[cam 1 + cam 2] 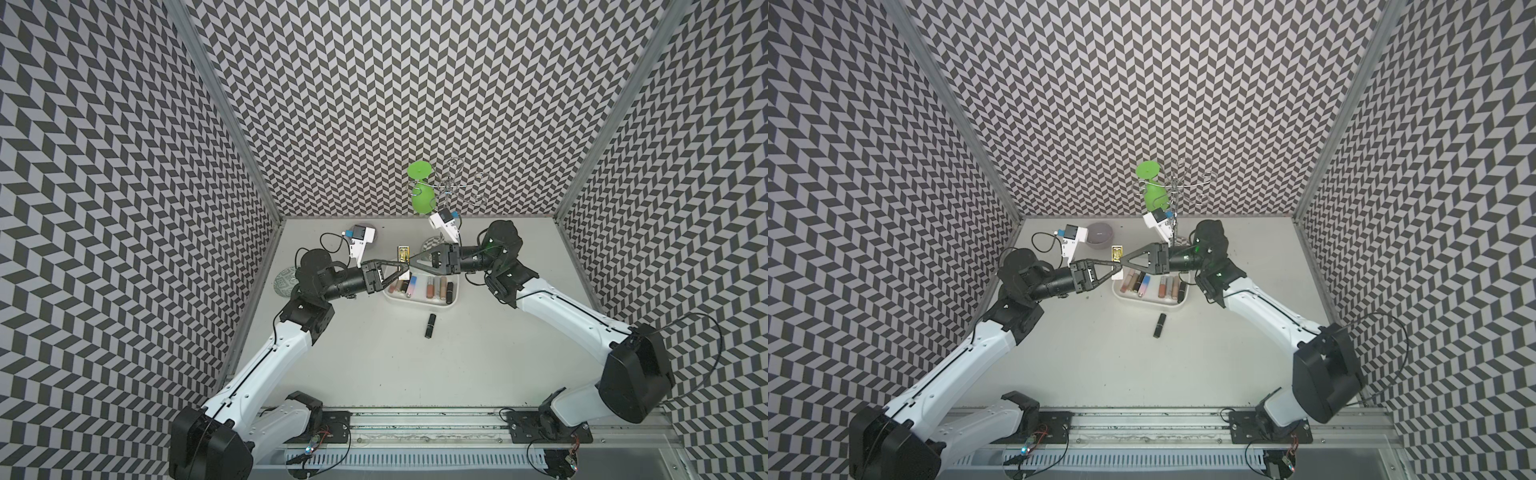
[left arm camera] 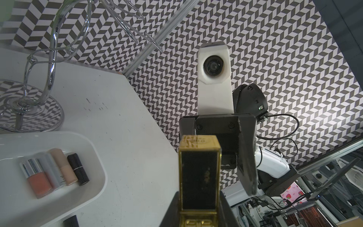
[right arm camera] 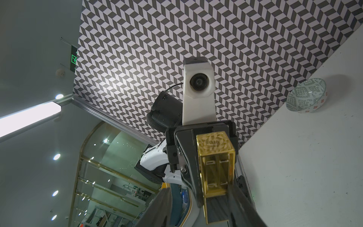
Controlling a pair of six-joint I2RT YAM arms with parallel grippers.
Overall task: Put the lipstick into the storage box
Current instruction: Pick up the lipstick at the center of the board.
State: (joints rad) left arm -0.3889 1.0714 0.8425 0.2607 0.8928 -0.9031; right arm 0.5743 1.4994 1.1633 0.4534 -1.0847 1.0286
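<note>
The left claw [image 1: 408, 266] is pressed together on the lower end of a gold-cased lipstick [image 1: 402, 252], holding it in the air over the back left corner of the storage box [image 1: 415, 303]. The lipstick stands end-up from the tips rather than lying flat. The right claw [image 1: 414, 262] faces it tip to tip from the opposite side. Its jaws are spread about the same lower end, and the right wrist view shows a gap between one of them and the case, so it does not appear to be pinching.

The box lies below the pinch and a little toward the front and the robot's right. The right arm, which is about to take the lipstick, therefore seems the one placed to lower it. The right arm reaches across the box's back rim and looks ready to take over the lipstick.

Two groups of tubes [image 1: 436, 289] lie side by side in the box, with a bare strip between them. A black lipstick [image 1: 430, 325] lies on the bench [image 1: 374, 365] just in front of the box, long axis front to back. A grey bowl [image 1: 1100, 235], a green-patterned bowl [image 3: 306, 95] and a chrome cup rack [image 1: 453, 189] stand well apart from the path.
</note>
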